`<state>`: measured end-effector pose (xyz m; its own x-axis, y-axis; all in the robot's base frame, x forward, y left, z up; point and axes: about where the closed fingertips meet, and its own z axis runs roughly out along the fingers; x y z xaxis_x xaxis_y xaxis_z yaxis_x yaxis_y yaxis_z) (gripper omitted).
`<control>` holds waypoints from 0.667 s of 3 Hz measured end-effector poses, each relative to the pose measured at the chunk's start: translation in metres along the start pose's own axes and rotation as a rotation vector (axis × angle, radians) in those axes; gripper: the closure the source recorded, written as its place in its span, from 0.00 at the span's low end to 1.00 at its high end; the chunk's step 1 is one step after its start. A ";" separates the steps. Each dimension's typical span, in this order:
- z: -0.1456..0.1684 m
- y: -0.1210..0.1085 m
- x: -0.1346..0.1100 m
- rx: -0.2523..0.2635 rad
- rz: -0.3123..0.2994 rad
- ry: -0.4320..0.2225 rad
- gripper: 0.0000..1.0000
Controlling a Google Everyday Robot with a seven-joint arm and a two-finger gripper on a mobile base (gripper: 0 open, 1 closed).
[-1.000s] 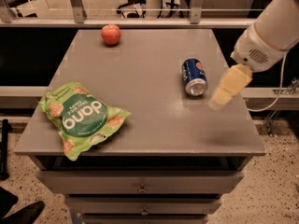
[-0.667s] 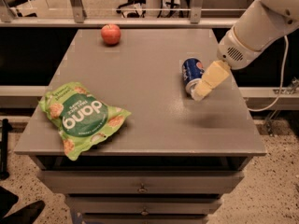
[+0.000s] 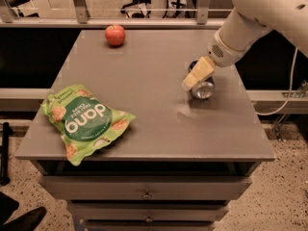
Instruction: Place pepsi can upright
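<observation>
The biggest thing in front of me is the grey table (image 3: 154, 105), a flat-topped cabinet with drawers (image 3: 144, 194) across its front, standing on a speckled floor. A metal railing runs behind its far edge.

Reaching in from the upper right is the robot's white arm (image 3: 260, 8), thick and rounded, angled down toward the right half of the tabletop.

On the left front part of the table a green snack bag (image 3: 84, 121) lies flat, puffed up, with white lettering facing up. It sits well apart from everything else.

At the end of the arm, the gripper (image 3: 192, 79) shows as a pale cream piece slanting down and to the left, low over the table's right side. Whether it is spread or pressed together, I cannot tell from where I stand.

The pepsi can (image 3: 204, 88) lies on its side on the right part of the table, not upright, with one silver end turned toward me. The gripper crosses in front of its left side and hides much of its body, so the can sits just behind and to the right of the gripper's tip. I cannot tell if the two touch.

Far back on the left, near the rear edge, a red apple (image 3: 115, 34) rests alone.
</observation>
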<state>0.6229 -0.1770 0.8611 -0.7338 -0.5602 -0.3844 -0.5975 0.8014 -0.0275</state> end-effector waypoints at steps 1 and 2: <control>0.016 -0.009 -0.012 0.030 0.119 0.037 0.00; 0.025 -0.009 -0.024 0.091 0.199 0.070 0.00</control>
<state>0.6546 -0.1654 0.8473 -0.8569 -0.3994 -0.3259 -0.4089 0.9116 -0.0419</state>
